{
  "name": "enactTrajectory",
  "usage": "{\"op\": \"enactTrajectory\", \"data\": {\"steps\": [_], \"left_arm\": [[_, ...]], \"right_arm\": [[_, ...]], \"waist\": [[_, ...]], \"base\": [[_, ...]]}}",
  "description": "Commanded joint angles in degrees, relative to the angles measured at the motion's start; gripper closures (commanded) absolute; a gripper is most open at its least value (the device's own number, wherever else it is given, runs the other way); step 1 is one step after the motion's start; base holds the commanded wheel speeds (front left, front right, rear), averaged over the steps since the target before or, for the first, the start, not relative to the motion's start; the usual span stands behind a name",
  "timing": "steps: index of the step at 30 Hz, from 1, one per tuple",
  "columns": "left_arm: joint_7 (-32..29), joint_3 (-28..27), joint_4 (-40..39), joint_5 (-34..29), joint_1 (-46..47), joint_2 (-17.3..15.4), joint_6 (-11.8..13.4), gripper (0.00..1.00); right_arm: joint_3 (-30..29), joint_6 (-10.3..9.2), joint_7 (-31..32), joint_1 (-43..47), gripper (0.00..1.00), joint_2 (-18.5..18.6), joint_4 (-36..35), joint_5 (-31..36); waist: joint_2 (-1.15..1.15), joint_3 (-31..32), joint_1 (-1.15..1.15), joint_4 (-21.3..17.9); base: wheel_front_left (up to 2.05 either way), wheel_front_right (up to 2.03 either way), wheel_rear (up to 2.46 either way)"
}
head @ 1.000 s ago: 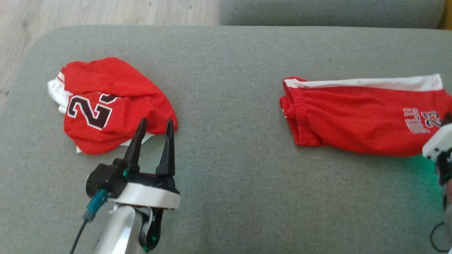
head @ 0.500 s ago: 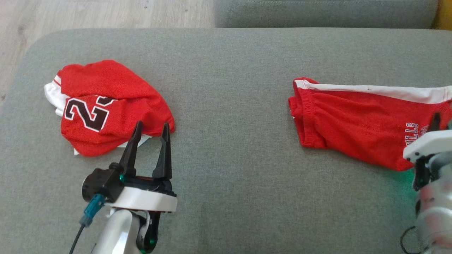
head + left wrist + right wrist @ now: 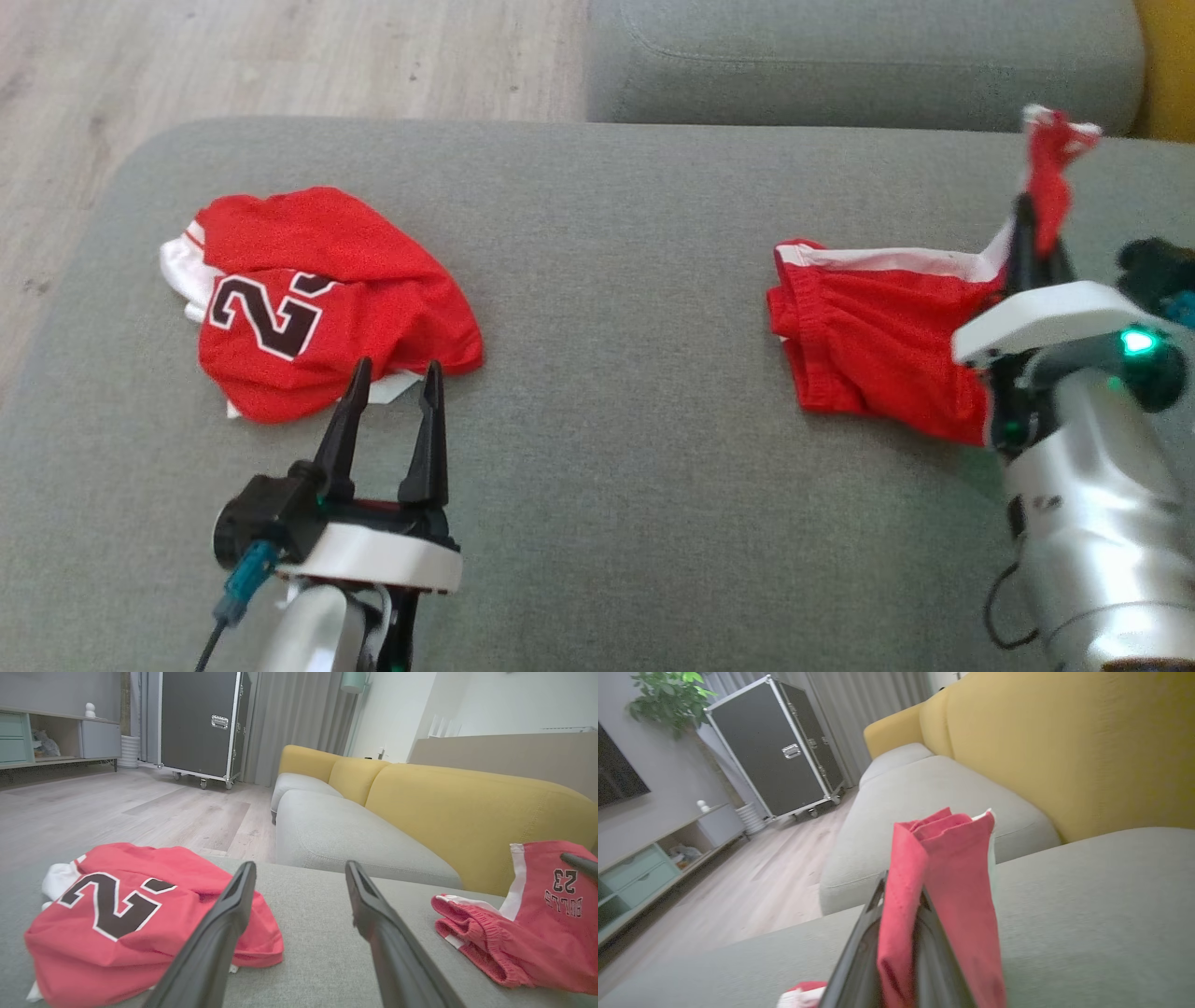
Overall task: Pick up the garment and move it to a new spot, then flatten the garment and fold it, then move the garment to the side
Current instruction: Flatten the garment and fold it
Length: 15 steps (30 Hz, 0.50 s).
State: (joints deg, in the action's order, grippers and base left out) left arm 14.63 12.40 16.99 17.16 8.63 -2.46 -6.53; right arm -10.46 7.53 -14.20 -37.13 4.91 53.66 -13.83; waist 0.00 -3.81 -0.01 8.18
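Bare cushion (image 3: 616, 327) lies between jersey (image 3: 317, 299) and shorts (image 3: 868, 345).

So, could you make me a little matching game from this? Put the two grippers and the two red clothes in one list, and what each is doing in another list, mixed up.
Things:
1. left gripper
2. right gripper
3. shorts
4. jersey

States:
A. crumpled heap, gripped by nothing
B. shut on cloth
C. one end lifted, the rest lying on the grey cushion
D. open, empty

Pairs: 1-D, 2-B, 3-C, 4-A
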Motion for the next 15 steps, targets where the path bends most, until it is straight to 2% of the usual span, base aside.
{"op": "enactTrajectory", "data": {"steps": [1,9,15], "left_arm": [[0.4,-2.4,-1.3,0.3,0.7,-0.4,0.2,0.00],[0.4,-2.8,-0.9,0.2,-0.3,-0.4,0.3,0.00],[0.4,-3.4,-0.8,-0.1,-0.7,-0.4,0.1,0.00]], "right_arm": [[4.9,-0.04,-0.7,0.4,1.00,-1.0,-3.4,-3.2],[21.6,-0.04,0.7,6.2,1.00,1.2,-9.4,-15.7],[31.3,-0.04,2.2,8.9,1.00,4.4,-9.2,-19.7]], "waist": [[0.00,0.6,0.01,0.7],[0.00,1.4,0.01,3.5],[0.00,1.7,0.01,4.7]], "base": [[0.00,0.00,0.00],[0.00,0.00,0.00],[0.00,0.00,0.00]]}}
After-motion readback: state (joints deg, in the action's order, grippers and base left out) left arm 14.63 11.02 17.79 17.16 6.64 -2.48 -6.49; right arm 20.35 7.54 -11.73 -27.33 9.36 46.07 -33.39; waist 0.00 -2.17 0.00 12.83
